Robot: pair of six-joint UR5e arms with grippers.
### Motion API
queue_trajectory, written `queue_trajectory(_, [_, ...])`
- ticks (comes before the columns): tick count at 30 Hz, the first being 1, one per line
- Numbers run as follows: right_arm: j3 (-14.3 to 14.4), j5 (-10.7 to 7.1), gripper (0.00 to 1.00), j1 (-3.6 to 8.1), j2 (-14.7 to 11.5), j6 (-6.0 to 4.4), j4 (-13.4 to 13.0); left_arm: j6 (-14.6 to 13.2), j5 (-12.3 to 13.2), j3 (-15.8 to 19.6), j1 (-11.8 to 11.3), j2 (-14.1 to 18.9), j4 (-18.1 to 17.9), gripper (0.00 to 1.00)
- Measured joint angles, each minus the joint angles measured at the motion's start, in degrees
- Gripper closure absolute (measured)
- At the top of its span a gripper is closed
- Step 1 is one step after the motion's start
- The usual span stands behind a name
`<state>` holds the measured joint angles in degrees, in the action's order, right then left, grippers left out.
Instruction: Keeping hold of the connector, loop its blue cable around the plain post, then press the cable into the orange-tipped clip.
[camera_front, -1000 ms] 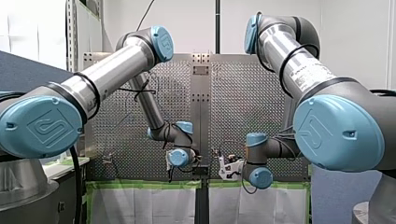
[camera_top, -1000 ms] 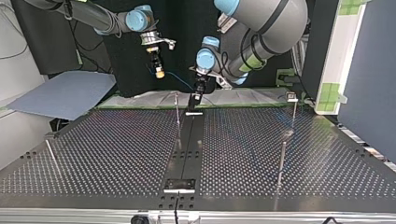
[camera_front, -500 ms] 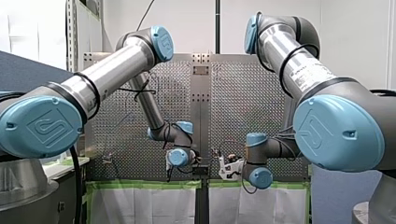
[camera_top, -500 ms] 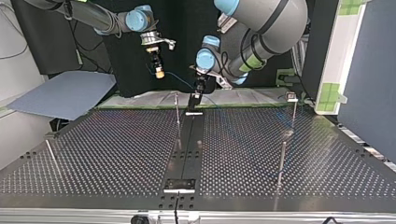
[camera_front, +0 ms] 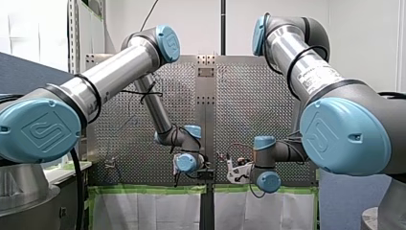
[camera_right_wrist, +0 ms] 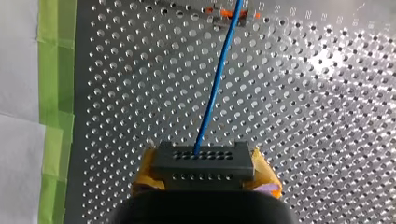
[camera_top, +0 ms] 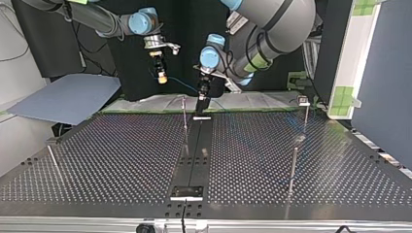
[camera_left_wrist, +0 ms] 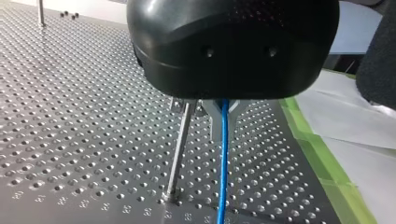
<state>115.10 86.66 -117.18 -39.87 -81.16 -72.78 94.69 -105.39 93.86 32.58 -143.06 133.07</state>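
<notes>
While right hand (camera_right_wrist: 204, 171) clamps connector (camera_right_wrist: 203, 159), green tape (camera_right_wrist: 56, 70) edges perforated table (camera_top: 121, 160); left hand (camera_left_wrist: 223, 115) state unclear.

blue cable (camera_right_wrist: 215, 84), black connector (camera_right_wrist: 202, 165), orange-tipped clip (camera_right_wrist: 226, 14), green tape (camera_right_wrist: 56, 70), grey dotted table (camera_right_wrist: 327, 116)

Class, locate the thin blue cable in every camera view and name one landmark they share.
Front view: not discernible.
Top view: the thin blue cable slants just above the thin metal post.
Left wrist view: the cable drops straight down beside that post.
Right wrist view: the cable runs from the black connector towards the orange-tipped clip.
Shared landmark: the perforated metal table.
</notes>
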Motion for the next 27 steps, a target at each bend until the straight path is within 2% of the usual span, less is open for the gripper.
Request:
queue_trajectory(7, [-1.16,0.28,1.00,0.70,0.00,-0.06,0.29,0.17,-0.53,-1.00,0.46,-1.00,-0.03,0.99])
queue_trajectory(11, [-1.57,0.40,1.00,1.08,0.01,-0.04,0.68,0.06,-1.24,-3.08,0.85,-3.09,1.72,0.99])
queue_trajectory(16, [-1.66,0.50,1.00,1.68,0.05,-0.05,0.71,0.67,-2.34,-5.16,1.15,-5.01,2.12,0.99])
queue_trajectory(27, [-2.68,0.38,1.00,3.40,0.16,-0.16,0.63,1.68,-2.73,-6.39,1.06,-5.34,2.51,0.99])
